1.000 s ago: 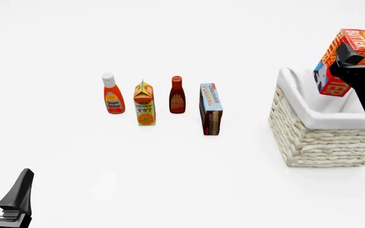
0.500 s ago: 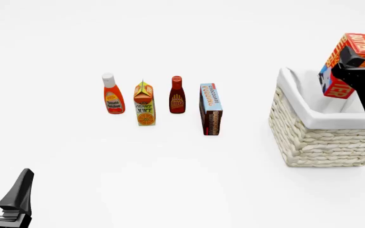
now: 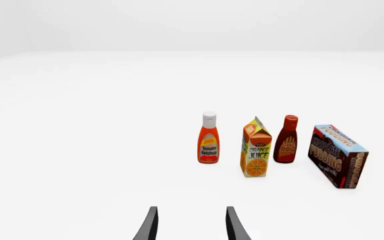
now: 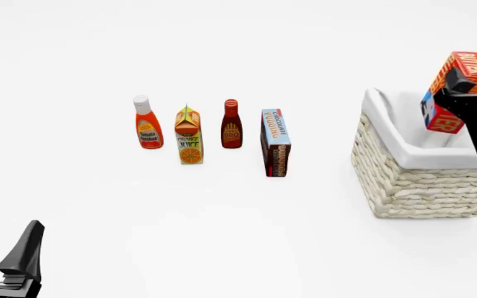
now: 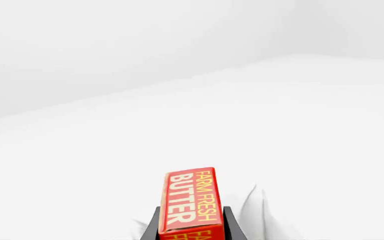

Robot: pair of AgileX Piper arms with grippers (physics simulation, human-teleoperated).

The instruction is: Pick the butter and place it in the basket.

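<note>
Over the last second the butter (image 4: 452,87) has slid further right and a little lower above the basket (image 4: 417,180), carried by the right gripper (image 4: 464,87); nothing else has shifted.

Far left of the basket, the left gripper (image 4: 7,257) idles with its dark fingers spread and nothing between them. Between it and the basket stands a row of groceries: a glossy ketchup bottle (image 4: 147,123) with a white cap, a gabled orange juice carton (image 4: 189,135), a dark BBQ sauce bottle (image 4: 231,124), and the flat-sided chocolate pudding box (image 4: 276,143) nearest the basket. The basket itself is cream woven wicker, square-sided, with smooth white cloth folded over its rim.

The right gripper's black fingers are clamped on the butter, a tilted red-orange carton held over the basket's right part, clear of the lining. The pick looks done; lowering and letting go appear to remain.
</note>
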